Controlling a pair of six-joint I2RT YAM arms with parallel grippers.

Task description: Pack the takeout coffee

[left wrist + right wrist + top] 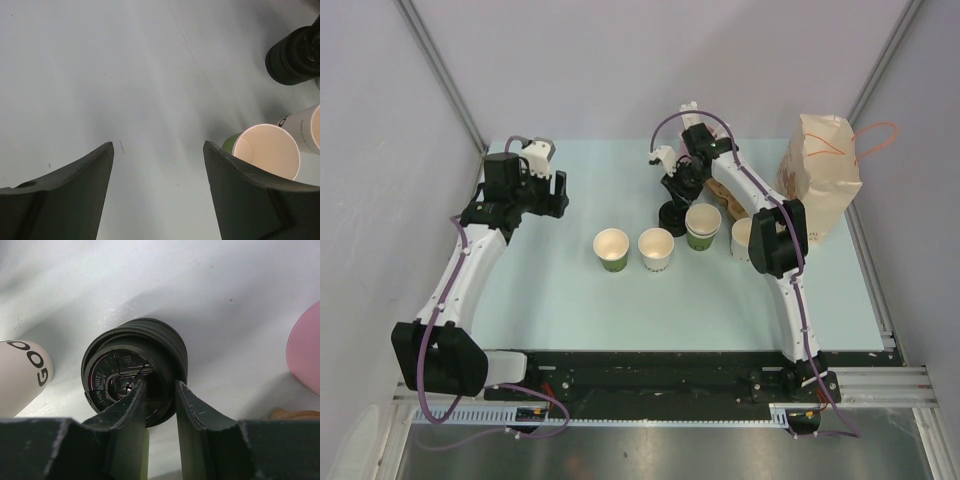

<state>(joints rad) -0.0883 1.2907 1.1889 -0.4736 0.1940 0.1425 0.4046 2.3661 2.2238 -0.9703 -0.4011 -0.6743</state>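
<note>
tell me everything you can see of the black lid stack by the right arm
The black lid stack is round, glossy dark plastic: several lids nested, ridged sides, raised lettering on top. It stands on the pale table next to a green cup. The right gripper pinches its rim, one of the jaws inside the top, one outside.

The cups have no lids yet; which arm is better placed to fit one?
Right. The right gripper pinches the rim of the stack of black lids, next to an open green cup. The left gripper hangs open, holding nothing, farther from the lids.
</note>
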